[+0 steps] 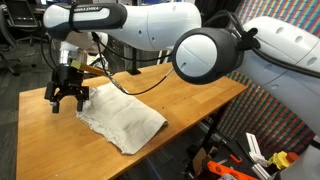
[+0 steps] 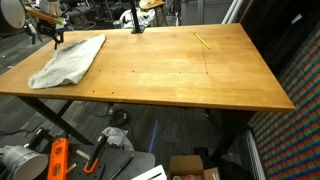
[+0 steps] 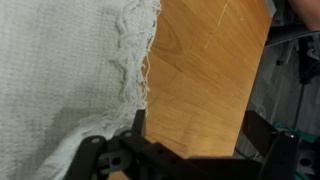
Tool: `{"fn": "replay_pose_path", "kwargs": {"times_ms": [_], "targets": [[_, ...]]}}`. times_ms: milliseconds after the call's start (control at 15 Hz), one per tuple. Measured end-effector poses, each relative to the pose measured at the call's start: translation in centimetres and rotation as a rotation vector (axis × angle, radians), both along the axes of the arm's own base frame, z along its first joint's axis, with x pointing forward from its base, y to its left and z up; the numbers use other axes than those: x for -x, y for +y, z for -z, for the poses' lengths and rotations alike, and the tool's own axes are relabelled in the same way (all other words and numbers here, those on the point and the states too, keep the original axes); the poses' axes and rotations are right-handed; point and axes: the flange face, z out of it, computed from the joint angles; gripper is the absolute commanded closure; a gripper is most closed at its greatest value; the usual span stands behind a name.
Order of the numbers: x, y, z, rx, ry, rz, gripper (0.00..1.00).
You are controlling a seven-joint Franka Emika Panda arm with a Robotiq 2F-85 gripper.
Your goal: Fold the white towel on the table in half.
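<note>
The white towel (image 1: 125, 120) lies crumpled and roughly flat on the wooden table (image 1: 190, 95). It shows in both exterior views (image 2: 68, 60) and fills the left of the wrist view (image 3: 60, 70), where its edge is frayed. My gripper (image 1: 68, 93) hovers low at one end of the towel, near the table's corner (image 2: 50, 36). It is open and empty. In the wrist view the gap between its fingers (image 3: 200, 135) spans bare wood, and one finger stands right at the towel's frayed edge.
A thin yellow stick (image 2: 202, 41) lies on the far part of the table (image 2: 180, 70). A black stand (image 2: 135, 25) sits at the table's back edge. A black cable (image 1: 130, 85) hangs from my arm in the air. Orange tools (image 2: 58, 158) lie on a dark side table, and a box on the floor.
</note>
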Motion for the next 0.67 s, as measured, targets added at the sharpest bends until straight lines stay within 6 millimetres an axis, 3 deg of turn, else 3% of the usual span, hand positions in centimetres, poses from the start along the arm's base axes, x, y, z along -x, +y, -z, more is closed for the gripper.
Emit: {"fn": "replay_pose_path", "kwargs": {"times_ms": [400,667], "targets": [[0.1,4.4,-1.4,-0.050,-0.139,0.012,0.00],[-2.0,3.5,-3.4,-0.001,-0.288,0.066,0.00]]}}
